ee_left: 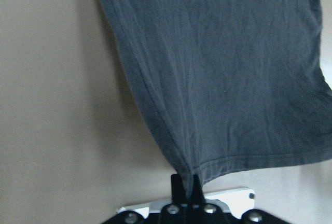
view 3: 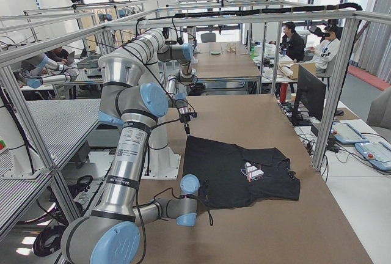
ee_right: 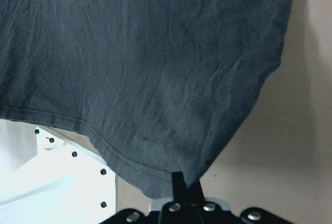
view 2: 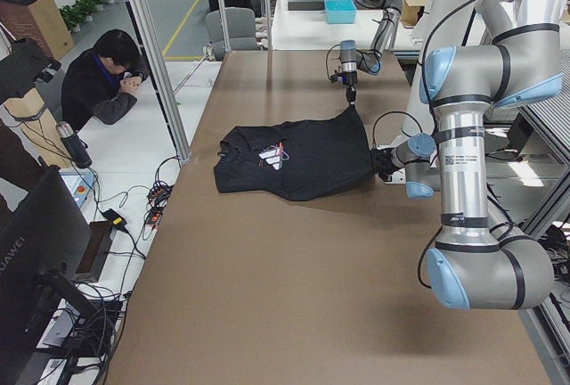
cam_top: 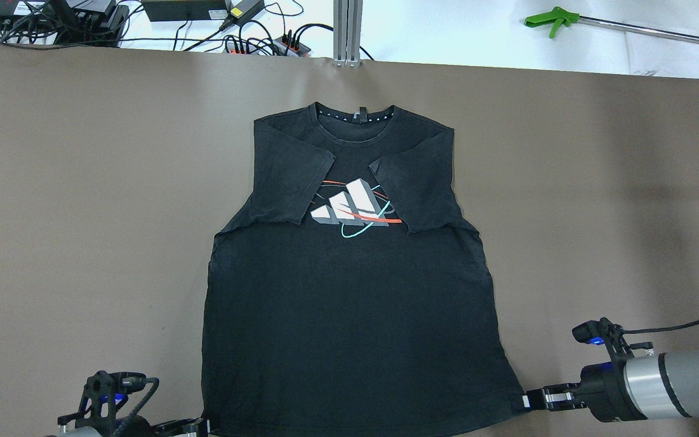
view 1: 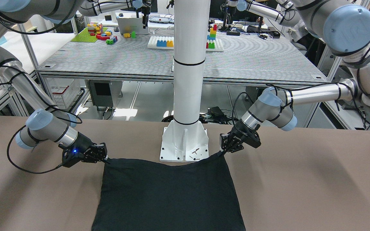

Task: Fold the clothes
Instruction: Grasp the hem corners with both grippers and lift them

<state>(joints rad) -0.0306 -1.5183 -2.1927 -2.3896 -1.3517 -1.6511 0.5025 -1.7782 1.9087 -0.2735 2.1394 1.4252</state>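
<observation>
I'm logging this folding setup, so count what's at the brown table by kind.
Black soft T-shirt with printed logo: 1
Two-finger grippers: 2, left gripper and right gripper, both pinching the hem
White round pillar: 1
Total: 4

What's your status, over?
Left pincer and right pincer shut on hem corners. Black T-shirt's hem end lifted, sleeves folded in. White pillar base close by hem.

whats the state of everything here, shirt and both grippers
t-shirt: spread print side up on the table, not yet folded across the body
sleeves: both folded in over the chest
left gripper: shut on the t-shirt at one bottom hem corner
right gripper: shut on the t-shirt at the other bottom hem corner
</observation>
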